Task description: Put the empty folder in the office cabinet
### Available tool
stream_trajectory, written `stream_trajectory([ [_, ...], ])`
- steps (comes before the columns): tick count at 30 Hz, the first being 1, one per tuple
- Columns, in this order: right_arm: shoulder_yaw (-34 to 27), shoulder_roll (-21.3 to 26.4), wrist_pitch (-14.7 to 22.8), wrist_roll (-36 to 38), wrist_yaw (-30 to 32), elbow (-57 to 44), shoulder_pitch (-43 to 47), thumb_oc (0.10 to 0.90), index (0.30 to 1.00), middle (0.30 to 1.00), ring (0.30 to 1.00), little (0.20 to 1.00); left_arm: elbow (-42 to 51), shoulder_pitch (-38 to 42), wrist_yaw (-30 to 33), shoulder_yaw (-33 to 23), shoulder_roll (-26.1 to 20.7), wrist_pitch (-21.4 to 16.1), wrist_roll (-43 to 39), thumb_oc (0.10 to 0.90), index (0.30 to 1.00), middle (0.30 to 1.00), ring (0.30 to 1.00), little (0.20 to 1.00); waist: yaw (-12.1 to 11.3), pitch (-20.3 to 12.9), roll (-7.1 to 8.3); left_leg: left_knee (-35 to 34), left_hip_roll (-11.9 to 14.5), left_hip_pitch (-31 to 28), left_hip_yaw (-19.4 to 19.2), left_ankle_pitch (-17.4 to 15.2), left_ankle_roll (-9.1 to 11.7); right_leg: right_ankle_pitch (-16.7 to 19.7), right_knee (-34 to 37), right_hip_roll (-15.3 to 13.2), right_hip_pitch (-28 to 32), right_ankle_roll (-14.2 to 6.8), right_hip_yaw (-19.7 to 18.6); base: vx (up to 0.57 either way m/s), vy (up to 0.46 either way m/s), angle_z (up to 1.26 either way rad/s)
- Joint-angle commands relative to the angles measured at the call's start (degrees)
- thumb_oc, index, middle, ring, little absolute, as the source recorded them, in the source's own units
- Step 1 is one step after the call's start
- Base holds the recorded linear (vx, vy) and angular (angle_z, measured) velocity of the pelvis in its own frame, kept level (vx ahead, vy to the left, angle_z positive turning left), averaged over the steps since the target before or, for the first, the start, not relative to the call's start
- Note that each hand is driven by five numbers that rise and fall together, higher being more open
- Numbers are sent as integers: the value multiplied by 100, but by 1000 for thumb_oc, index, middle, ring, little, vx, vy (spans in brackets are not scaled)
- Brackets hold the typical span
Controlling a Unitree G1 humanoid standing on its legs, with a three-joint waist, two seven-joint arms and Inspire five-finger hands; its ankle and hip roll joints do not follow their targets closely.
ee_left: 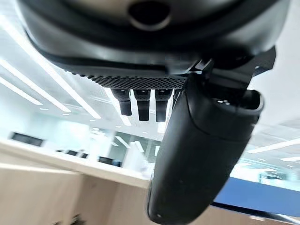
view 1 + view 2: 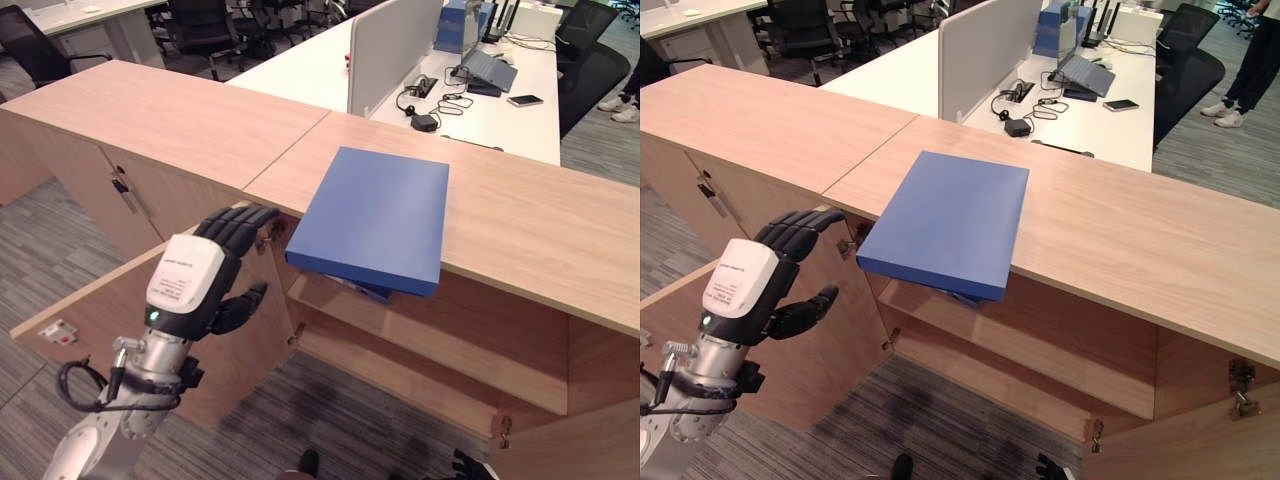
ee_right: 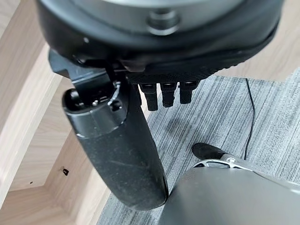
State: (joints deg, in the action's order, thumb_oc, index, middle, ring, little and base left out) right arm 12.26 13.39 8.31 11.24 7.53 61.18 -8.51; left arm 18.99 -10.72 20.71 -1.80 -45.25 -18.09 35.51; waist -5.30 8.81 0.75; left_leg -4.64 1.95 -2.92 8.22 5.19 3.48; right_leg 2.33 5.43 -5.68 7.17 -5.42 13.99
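Left hand (image 2: 195, 280): fingers (image 2: 240, 222) curled loosely, thumb out toward the right, holding nothing. It hangs in front of the left door (image 2: 170, 330), fingertips up near the cabinet (image 2: 520, 240) top's near edge, beside the hinge (image 2: 268, 236). Apart from the folder.

Right hand (image 3: 136, 117): fingers bent, thumb stretched forward, nothing in its hold. It sits low, over grey carpet (image 3: 225, 117), with the cabinet's wood panels on one side.

Folder (image 2: 375, 215): blue, flat on the cabinet top, not inside. Its near edge overhangs the top's front edge, above the open compartment. Something dark blue shows just under that overhang; can't tell what.

Compartment: left door swung open toward the near left, right door (image 2: 1200, 440) open at the near right. One shelf (image 2: 430, 350) runs across inside; I can see nothing lying on it or in the space below.

Room: cabinet top is bare wood left and right of the folder. Beyond it, a desk (image 2: 300, 70) with a divider (image 2: 390, 45), cables, a phone (image 2: 525, 100).
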Motion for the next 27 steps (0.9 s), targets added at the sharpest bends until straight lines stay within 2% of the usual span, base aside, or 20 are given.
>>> stream_trajectory([
  [1,253,214,171,-142,20,-155,354,800,900,900,900,900,591,914,357,-75,-172,-220,66,800,900,900,900,900,140,-23,14,-36,-156,-540,-158,-861,-84,-387,-43,68,106,-239,159,11,8,-13],
  [8,249,193,151,-135,22,-75,345,800,900,900,900,900,607,1245,212,289,-207,-246,45,800,900,900,900,900,251,-30,-12,-36,-162,-578,-229,-899,-107,-370,-43,66,92,-250,77,5,7,-12],
  [27,151,144,77,-115,90,120,274,800,900,900,900,900,171,1500,-150,966,172,-205,-257,800,900,900,900,900,462,-18,-37,-36,-174,-654,-409,-953,-144,-371,-46,60,105,-240,-69,5,2,-5],
])
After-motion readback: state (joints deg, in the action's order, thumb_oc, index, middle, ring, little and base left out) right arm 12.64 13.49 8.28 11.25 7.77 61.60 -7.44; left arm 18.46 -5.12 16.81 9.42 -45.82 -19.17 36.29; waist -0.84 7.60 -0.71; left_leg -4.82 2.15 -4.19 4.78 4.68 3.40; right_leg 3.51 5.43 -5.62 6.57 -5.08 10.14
